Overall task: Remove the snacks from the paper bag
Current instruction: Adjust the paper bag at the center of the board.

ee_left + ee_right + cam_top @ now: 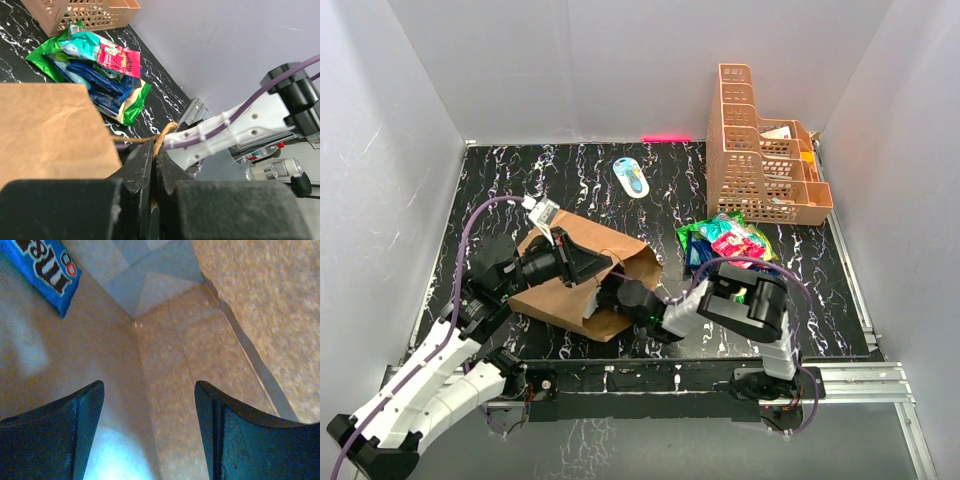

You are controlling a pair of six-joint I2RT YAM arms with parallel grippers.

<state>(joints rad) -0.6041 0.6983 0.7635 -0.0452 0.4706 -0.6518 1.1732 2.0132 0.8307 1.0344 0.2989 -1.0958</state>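
Paper bag, brown kraft, with thin twisted handles [552, 300]: lay on its side on the black white-veined table [540, 180], near the left arm, its mouth turned toward the right arm. It was the biggest of the task's things.
Orange plastic lattice basket [760, 160]: stood at the far right corner, well apart from the bag.
Left gripper [154, 150]: reached over the top of the bag; its black fingers were pressed together on one tan twisted handle [167, 129], which stood out just beyond the bag's edge.
Right gripper [149, 390]: was pushed into the bag's mouth, with only paper walls around it in the wrist view. Its two dark fingers [60, 415] were spread wide apart and held nothing.
Pile of glossy snack packets [725, 243]: lay out on the table just in front of the basket, to the right of the bag; a green packet [45, 55], a teal one [82, 47], a red-pink one [120, 60] and a dark blue one [107, 90] overlapped.
Bright blue packet with white lettering [47, 270]: lay inside the bag, deeper in than the right gripper's fingers and not touching them.
Small blue-white oval object [631, 177]: lay alone toward the far edge, apart from bag and pile.
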